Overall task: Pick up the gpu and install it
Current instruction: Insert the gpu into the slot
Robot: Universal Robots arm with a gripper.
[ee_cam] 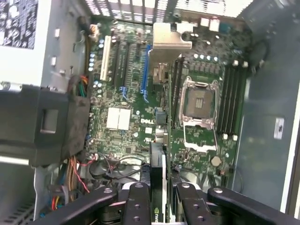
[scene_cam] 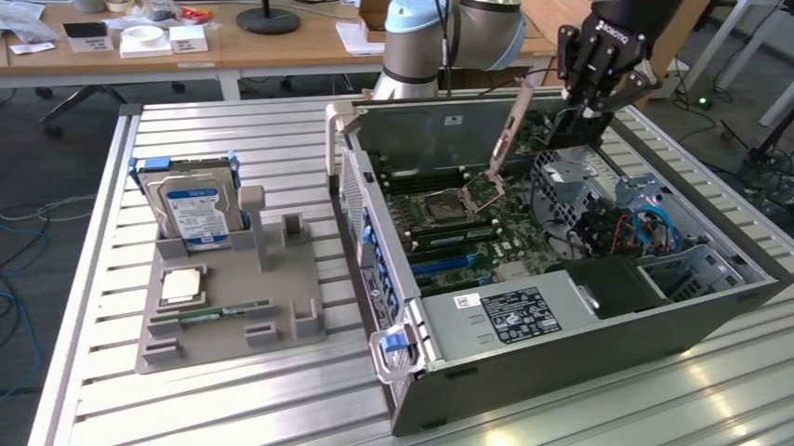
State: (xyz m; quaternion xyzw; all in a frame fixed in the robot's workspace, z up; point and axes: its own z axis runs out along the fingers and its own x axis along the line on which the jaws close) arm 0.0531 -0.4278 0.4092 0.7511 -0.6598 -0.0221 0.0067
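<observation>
Inside the open dark-grey metal computer case (scene_cam: 620,353), above the green motherboard (scene_cam: 459,237), you had the thin, flat, dark gpu card (scene_cam: 509,130) hanging from the arm's black gripper (scene_cam: 589,110). The fingers (ee_cam: 138,201) were clenched on the card, one against each face. In the wrist view the gpu (ee_cam: 158,159) ran edge-on away from the gripper (ee_cam: 161,204), with its pale metal end bracket (ee_cam: 171,35) at the far end. In the exterior view the card hung tilted, its lower end near the bare silver processor socket (scene_cam: 449,206). Whether it touched the board could not be told, and it did not look seated in a slot. You could take the card to be light and stiff but fragile, since it is a circuit board with small parts and a black cooler cover on one face. A hold on the plain upper edge, away from the contact edge, looked the sound one. So thin a card gives the pads little to bite on, so it might pivot in the grip. On the slatted aluminium bench (scene_cam: 248,400), well apart towards the exterior view's left, a grey plastic holder (scene_cam: 285,316) carried a thick silver hard drive with a blue label (scene_cam: 192,209), standing upright.
</observation>
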